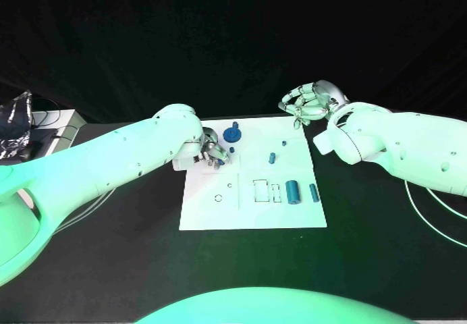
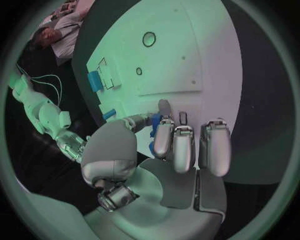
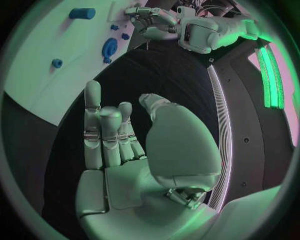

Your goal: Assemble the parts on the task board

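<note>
The white task board (image 1: 209, 209) lies mid-table. On it stand a round blue part (image 1: 233, 133), small blue pegs (image 1: 271, 158) and blue cylinders (image 1: 292, 192) near outlined slots. My left hand (image 1: 207, 150) is low over the board's left edge; in the left wrist view its thumb and a finger (image 2: 164, 135) pinch a small blue part (image 2: 154, 121) above the board (image 2: 181, 55). My right hand (image 1: 310, 101) hangs above the board's far right corner, fingers (image 3: 103, 130) apart and holding nothing. The right wrist view also shows the round part (image 3: 110, 48), a cylinder (image 3: 82, 13) and my left hand (image 3: 150, 20).
A grey box (image 1: 59, 123) with cables and a crinkled bag (image 1: 17, 121) sit at the table's far left. A pale cable (image 1: 433, 206) loops on the table at the right. Black table surface (image 1: 253, 263) stretches in front of the board.
</note>
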Available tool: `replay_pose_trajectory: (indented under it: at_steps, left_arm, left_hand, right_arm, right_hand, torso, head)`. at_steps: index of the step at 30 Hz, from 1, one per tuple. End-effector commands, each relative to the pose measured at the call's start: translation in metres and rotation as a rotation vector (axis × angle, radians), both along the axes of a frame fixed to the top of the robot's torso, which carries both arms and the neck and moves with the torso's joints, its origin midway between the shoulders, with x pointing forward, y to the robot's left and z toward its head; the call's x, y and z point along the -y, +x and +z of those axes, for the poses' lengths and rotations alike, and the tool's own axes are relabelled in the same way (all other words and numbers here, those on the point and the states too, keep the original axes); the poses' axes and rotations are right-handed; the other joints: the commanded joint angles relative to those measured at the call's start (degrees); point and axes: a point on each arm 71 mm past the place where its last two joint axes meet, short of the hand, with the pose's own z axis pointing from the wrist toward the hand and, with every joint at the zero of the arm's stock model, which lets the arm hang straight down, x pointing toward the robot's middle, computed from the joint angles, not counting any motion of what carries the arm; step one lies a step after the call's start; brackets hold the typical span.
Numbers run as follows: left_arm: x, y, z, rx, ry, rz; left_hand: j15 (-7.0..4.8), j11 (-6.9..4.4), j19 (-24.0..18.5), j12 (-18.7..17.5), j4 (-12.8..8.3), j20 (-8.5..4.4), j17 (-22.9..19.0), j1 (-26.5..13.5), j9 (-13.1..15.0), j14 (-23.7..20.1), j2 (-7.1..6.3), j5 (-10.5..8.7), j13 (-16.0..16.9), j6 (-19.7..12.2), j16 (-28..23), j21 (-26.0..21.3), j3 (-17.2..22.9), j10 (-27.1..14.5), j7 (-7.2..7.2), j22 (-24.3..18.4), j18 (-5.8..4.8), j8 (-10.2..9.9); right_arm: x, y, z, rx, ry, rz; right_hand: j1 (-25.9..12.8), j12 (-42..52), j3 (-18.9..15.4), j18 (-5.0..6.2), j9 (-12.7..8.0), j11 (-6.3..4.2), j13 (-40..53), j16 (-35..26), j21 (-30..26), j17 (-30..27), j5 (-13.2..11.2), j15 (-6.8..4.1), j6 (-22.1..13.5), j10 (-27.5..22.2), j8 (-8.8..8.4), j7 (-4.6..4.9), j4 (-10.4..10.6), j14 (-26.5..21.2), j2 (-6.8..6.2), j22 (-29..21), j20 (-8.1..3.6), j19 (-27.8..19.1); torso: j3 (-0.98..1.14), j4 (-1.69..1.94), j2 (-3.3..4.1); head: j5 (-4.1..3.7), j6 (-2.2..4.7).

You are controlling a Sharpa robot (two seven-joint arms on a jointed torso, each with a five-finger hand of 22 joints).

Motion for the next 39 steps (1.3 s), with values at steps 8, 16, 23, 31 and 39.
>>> replay_pose_trajectory:
  at_steps: [8, 16, 23, 31, 39]
  left_arm:
    - [0.003, -0.004, -0.006, -0.022, -0.003, -0.017]
    - [-0.001, -0.003, -0.007, -0.033, 0.018, -0.011]
    - [-0.005, -0.001, -0.009, -0.040, 0.033, 0.001]
    - [-0.009, 0.000, -0.010, -0.044, 0.044, 0.008]
    - [-0.007, 0.000, -0.010, -0.041, 0.039, 0.007]
  left_hand:
    - [-0.29, 0.08, 0.4, -0.2, -8.0, 0.05, 15.1, 1.5, 0.1, 6.1, 1.46, -0.06, -0.1, 0.0, 0.2, 0.1, 9.0, 0.3, -0.32, 4.7, -0.69, -0.2]
    - [-0.28, 0.08, 0.5, -0.3, -7.9, 0.06, 15.1, 1.5, 0.1, 6.1, 1.51, -0.14, -0.2, -0.1, 0.2, 0.1, 9.0, 0.3, -0.31, 4.8, -0.70, -0.2]
    - [-0.27, 0.11, 0.4, -0.4, -7.9, 0.06, 15.1, 1.4, 0.1, 6.1, 1.43, -0.27, -0.3, -0.1, 0.2, 0.0, 8.8, 0.2, -0.28, 4.6, -0.66, -0.2]
    - [-0.26, 0.12, 0.4, -0.4, -7.8, 0.07, 15.1, 1.4, 0.1, 6.1, 1.40, -0.35, -0.3, -0.1, 0.2, 0.0, 8.7, 0.2, -0.27, 4.6, -0.67, -0.2]
    - [-0.25, 0.12, 0.4, -0.4, -7.8, 0.07, 15.1, 1.4, 0.1, 6.1, 1.40, -0.37, -0.3, -0.1, 0.2, 0.0, 8.7, 0.2, -0.27, 4.6, -0.66, -0.2]
  right_arm:
    - [-0.002, -0.001, 0.000, 0.002, -0.003, 0.018]
    - [-0.002, 0.000, 0.000, 0.002, -0.004, 0.018]
    - [-0.001, 0.000, 0.000, 0.003, -0.004, 0.017]
    - [-0.001, 0.000, 0.000, 0.003, -0.004, 0.017]
    - [-0.001, 0.000, 0.000, 0.003, -0.004, 0.016]
  right_hand:
    - [0.0, 0.1, 0.4, 0.71, 0.1, 0.08, -0.1, -0.4, -0.2, 0.1, 0.3, -0.07, -0.1, -0.3, -0.18, 0.36, -0.1, 0.4, -0.70, -0.1, 0.03, 0.2]
    - [0.0, 0.1, 0.4, 0.71, 0.1, 0.08, -0.1, -0.4, -0.2, 0.1, 0.3, -0.07, -0.1, -0.3, -0.18, 0.36, -0.1, 0.4, -0.70, -0.1, 0.03, 0.2]
    - [-0.1, 0.2, 0.5, 0.70, 0.2, 0.07, -0.2, -0.6, -0.4, 0.1, 0.3, -0.08, -0.1, -0.3, -0.22, 0.35, -0.1, 0.4, -0.79, -0.2, 0.02, 0.4]
    - [-0.1, 0.2, 0.5, 0.70, 0.2, 0.07, -0.2, -0.6, -0.4, 0.1, 0.3, -0.08, -0.1, -0.3, -0.22, 0.35, -0.1, 0.4, -0.79, -0.2, 0.02, 0.4]
    - [-0.1, 0.2, 0.5, 0.70, 0.2, 0.07, -0.2, -0.6, -0.4, 0.1, 0.3, -0.08, -0.1, -0.3, -0.22, 0.35, -0.1, 0.4, -0.79, -0.2, 0.02, 0.4]
  torso:
    - [0.00, 0.02, -0.03]
    - [-0.02, 0.11, -0.02]
    - [-0.04, 0.05, -0.03]
    - [-0.04, 0.03, 0.02]
    - [-0.01, 0.01, 0.03]
  head:
    - [-0.01, 0.00]
    - [0.02, -0.09]
    - [0.08, -0.13]
    - [-0.01, -0.18]
    - [-0.09, -0.22]
